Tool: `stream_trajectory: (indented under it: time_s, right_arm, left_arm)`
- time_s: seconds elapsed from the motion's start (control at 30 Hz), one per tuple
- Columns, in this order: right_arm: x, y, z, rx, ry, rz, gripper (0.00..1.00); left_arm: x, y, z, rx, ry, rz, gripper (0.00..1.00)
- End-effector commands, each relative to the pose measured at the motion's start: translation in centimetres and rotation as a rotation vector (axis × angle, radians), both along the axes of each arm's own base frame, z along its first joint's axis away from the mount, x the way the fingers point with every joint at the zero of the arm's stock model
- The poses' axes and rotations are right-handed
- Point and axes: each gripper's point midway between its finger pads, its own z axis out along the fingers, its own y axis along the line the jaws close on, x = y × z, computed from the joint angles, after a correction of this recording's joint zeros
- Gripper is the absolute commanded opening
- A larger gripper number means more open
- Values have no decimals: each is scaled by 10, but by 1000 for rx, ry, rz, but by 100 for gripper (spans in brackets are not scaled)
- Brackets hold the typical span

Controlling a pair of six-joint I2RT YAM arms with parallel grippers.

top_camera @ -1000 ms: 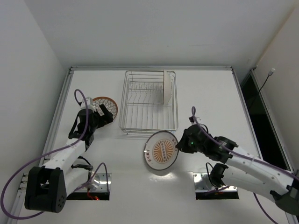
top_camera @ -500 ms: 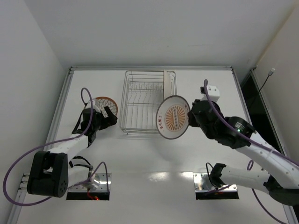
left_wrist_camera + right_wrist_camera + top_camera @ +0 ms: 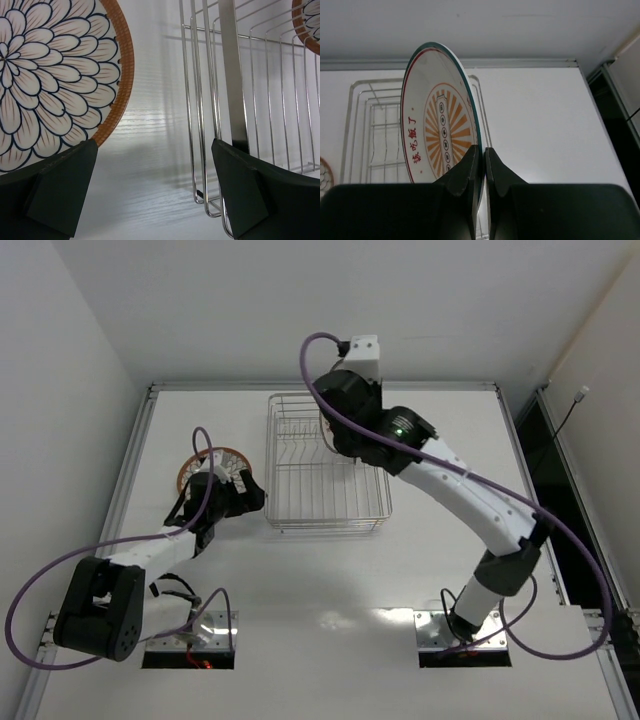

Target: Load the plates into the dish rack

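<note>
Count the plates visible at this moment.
3. One flower-patterned plate sits beside the left gripper, left of the dish rack; the large sunburst plate is held upright in the right gripper; a third plate shows its edge through the rack wires.

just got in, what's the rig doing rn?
The right gripper is clamped on the rim of the large white plate, holding it upright over the dish rack, not yet slotted. The left gripper is open between a small patterned plate and the rack, gripping nothing.
</note>
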Motion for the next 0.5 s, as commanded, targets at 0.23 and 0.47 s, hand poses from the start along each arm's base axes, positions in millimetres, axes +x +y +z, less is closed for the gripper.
stream_trajectory:
  time_s: [0.23,0.47]
  right_arm:
    - [48,16,3,-280,-95,-195,0]
    - [59,24,-13,-393,-91,-254,0]
  left_arm:
    - [13,-5,19,25,-66,4,99]
    - [16,10,16,69,-42,89,99]
